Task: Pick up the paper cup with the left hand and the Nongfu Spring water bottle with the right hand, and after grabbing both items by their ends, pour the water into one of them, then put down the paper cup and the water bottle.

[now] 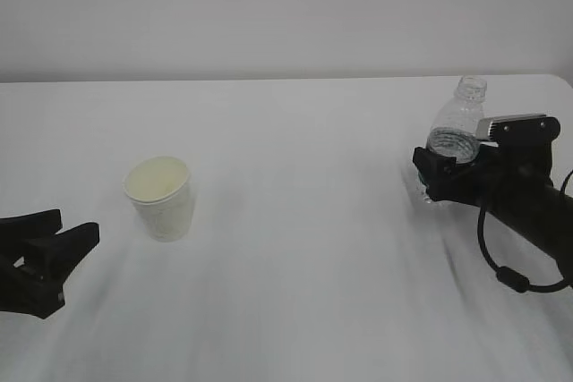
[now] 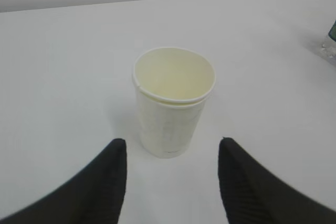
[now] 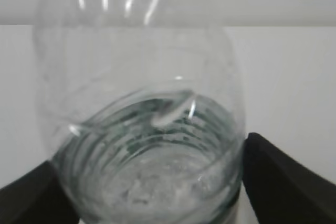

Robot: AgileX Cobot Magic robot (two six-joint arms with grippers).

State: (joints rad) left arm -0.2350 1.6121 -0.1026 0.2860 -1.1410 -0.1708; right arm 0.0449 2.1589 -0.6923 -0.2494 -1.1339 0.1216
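In the exterior view I see the paper cup (image 1: 160, 198) standing upright on the white desk (image 1: 295, 248), in its left half. My left tool (image 1: 64, 232) is low at the left edge, a little apart from the cup, and its two black fingers stand apart with nothing between them. On the right side, the right tool (image 1: 445, 170) is around the lower part of the Nongfu Spring water bottle (image 1: 458, 121). The bottle stands upright and its open neck rises above the tool.

In the left wrist view the cup (image 2: 172, 103) is in the middle, just ahead of the two fingers (image 2: 107, 174). The fingers are partly open and do not touch the cup. The cup is pale cream inside.

In the right wrist view the clear bottle (image 3: 139, 103) fills almost the whole picture, with some water (image 3: 152, 182) in its lower part. One black finger (image 3: 278, 177) is at each side of the bottle, spread wide and very near its wall. I cannot tell if they press on it or only stand beside it.
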